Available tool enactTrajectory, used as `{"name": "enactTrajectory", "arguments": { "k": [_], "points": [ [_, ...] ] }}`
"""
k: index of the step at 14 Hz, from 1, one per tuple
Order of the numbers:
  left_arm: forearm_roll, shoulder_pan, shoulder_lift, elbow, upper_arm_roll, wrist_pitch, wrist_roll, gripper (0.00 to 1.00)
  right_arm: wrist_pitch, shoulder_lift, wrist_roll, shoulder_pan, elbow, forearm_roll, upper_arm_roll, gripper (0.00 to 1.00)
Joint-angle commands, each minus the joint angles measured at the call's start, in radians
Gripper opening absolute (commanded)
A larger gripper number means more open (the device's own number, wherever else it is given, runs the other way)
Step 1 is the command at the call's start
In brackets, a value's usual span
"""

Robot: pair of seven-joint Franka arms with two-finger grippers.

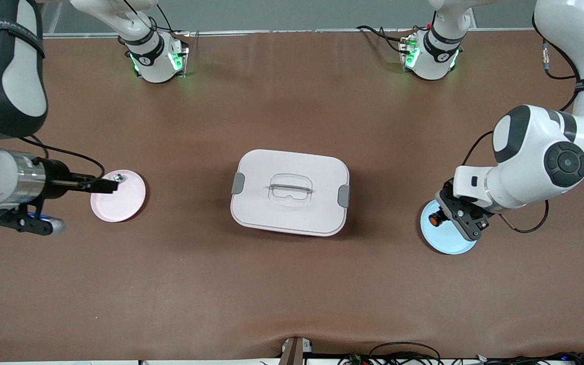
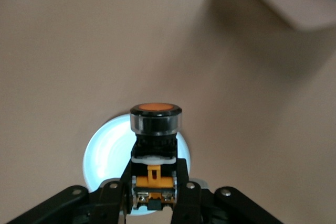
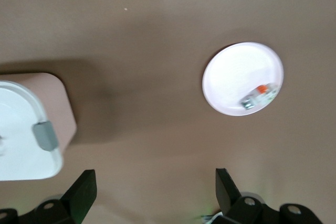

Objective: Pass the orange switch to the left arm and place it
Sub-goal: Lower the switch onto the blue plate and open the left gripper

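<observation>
1. The orange switch [image 2: 154, 145] is pinched at its black-and-orange body between the fingers of the left gripper [image 1: 449, 215], which is held over the pale blue plate [image 1: 451, 243] at the left arm's end of the table.
2. The switch is held clear of that plate; in the left wrist view it appears raised above it.
3. The right gripper [image 1: 102, 185] is held over the pink plate [image 1: 124, 203] at the right arm's end, its fingers spread wide with nothing between them, as the right wrist view shows.
4. A small silver-and-red item [image 3: 259, 96] lies on the pink plate, near its rim.
5. The box [image 1: 290, 191] stands between the two plates, lid on.
6. By this judgement the grasp, the carry past the box and the handover to the left gripper are done; only the placing is left.
7. The switch's long axis runs across the gripper's fingers, and its round orange cap points outward from them, toward the box in the front view.
</observation>
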Motion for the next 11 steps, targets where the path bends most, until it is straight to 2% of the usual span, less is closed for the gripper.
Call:
{"name": "enactTrajectory", "arguments": {
  "k": [1, 5, 8, 11],
  "points": [
    [0.045, 0.051, -0.017, -0.122, -0.009, 0.119, 0.116, 0.00, -0.018, -0.039, -0.103, -0.047, -0.008, -0.041, 0.016, 1.00],
    [0.057, 0.108, 0.013, -0.283, -0.009, 0.380, 0.268, 0.00, -0.068, -0.049, -0.122, -0.041, -0.018, -0.136, 0.023, 1.00],
    [0.096, 0.148, 0.090, -0.285, -0.009, 0.448, 0.427, 0.00, -0.088, -0.048, -0.123, -0.040, -0.028, -0.133, 0.025, 1.00],
    [0.161, 0.170, 0.116, -0.286, -0.009, 0.469, 0.497, 0.00, -0.099, -0.049, -0.123, -0.043, -0.041, -0.128, 0.027, 1.00]
  ]
}}
